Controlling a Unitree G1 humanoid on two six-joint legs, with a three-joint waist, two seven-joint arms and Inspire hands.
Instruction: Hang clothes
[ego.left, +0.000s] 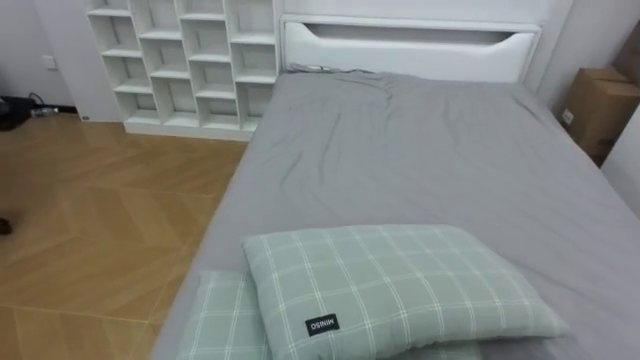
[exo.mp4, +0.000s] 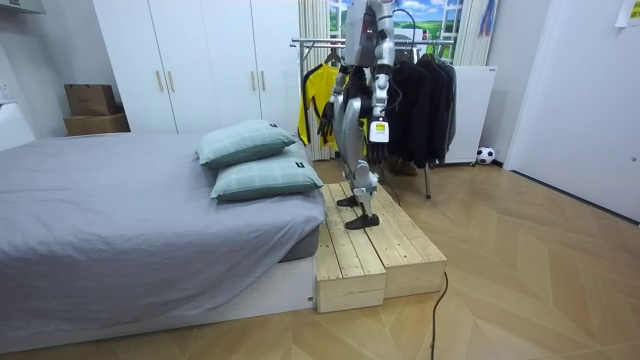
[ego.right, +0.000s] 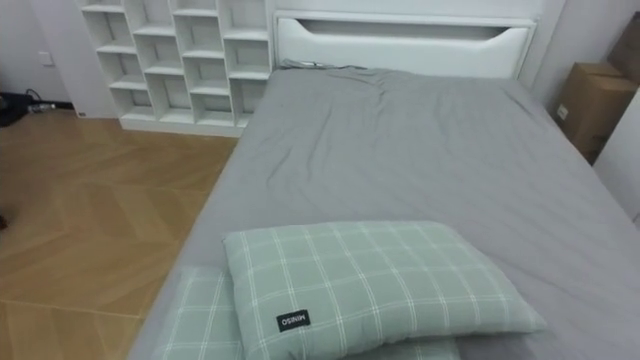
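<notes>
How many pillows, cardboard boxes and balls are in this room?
Pillows: 2 (upper pillow, lower pillow)
Cardboard boxes: 2 (upper box, lower box)
Balls: 1 (ball)
Total: 5

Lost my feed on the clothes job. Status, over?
Left hand and right hand hang low, both open. Clothes on rack behind robot. Facing bed, two pillows ahead.

Upper pillow atop lower pillow, on bed
</notes>
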